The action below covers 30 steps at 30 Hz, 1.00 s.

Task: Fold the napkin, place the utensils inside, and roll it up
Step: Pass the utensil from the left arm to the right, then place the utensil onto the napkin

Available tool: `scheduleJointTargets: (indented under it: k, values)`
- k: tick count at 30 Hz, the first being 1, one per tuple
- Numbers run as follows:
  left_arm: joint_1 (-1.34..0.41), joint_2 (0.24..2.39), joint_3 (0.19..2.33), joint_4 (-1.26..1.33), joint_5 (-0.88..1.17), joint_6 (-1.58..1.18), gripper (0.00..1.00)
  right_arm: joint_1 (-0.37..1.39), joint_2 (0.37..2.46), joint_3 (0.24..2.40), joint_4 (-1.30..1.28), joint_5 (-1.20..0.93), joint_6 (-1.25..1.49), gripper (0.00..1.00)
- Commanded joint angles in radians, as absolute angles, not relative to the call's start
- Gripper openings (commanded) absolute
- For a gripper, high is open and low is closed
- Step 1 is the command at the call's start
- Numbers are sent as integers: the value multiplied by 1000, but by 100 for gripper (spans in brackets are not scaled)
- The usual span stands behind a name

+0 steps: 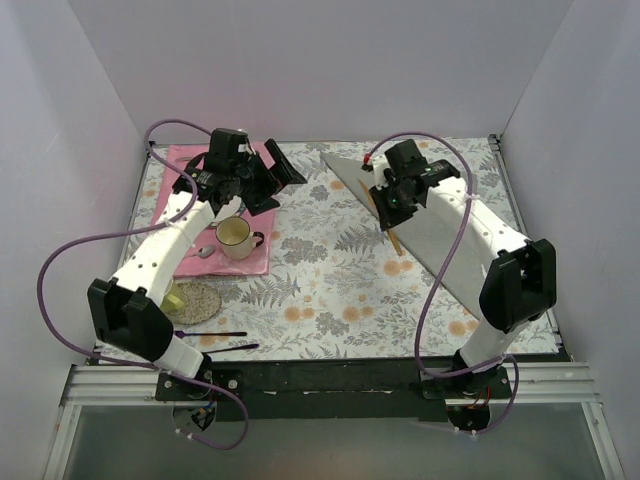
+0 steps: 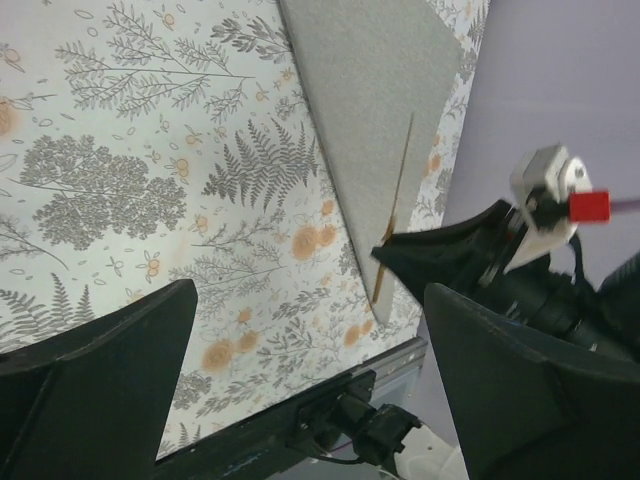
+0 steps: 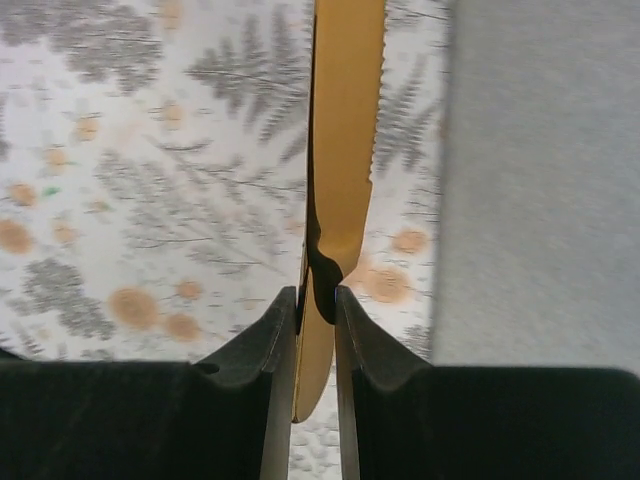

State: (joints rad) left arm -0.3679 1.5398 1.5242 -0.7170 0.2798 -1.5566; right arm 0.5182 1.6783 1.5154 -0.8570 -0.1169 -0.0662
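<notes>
One utensil (image 3: 345, 120) pinched in right tool (image 3: 317, 300) beside napkin (image 3: 540, 180); left tool (image 1: 268, 185) wide near cup (image 1: 235, 237), placemat (image 1: 250, 262).

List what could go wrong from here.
The right gripper pinches the wooden knife only at its narrow neck, so it may swivel or slip. The knife hangs at the edge of the napkin, so it might land on the tablecloth. The open left gripper sits near the cup and could knock it.

From above and behind we see the whole table (image 1: 320, 285); our left wrist faces the napkin (image 2: 370, 90) from well off, our right sits close beside it — both share its edge.
</notes>
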Motion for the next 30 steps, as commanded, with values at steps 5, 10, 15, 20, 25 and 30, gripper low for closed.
scheduleJointTargets:
  k: [5,10,15,20,25,30]
  values:
    - [-373,1316,1306,-738,230,-1422,98,327,1865,1582,-822,106,-353,1]
    - [-469,1286,1313,-765,132,-1341,98,295,1992,1695,-801,107,-417,1]
    - [-534,1279,1316,-792,86,-1315,98,285,2105,1812,-818,109,-448,1]
    - [-543,1267,1296,-799,60,-1302,98,276,2118,1804,-828,86,-449,1]
    - [-541,1269,1282,-787,74,-1305,98,273,2094,1773,-834,60,-437,1]
    - [-546,1259,1284,-792,52,-1290,98,275,2109,1770,-845,18,-425,1]
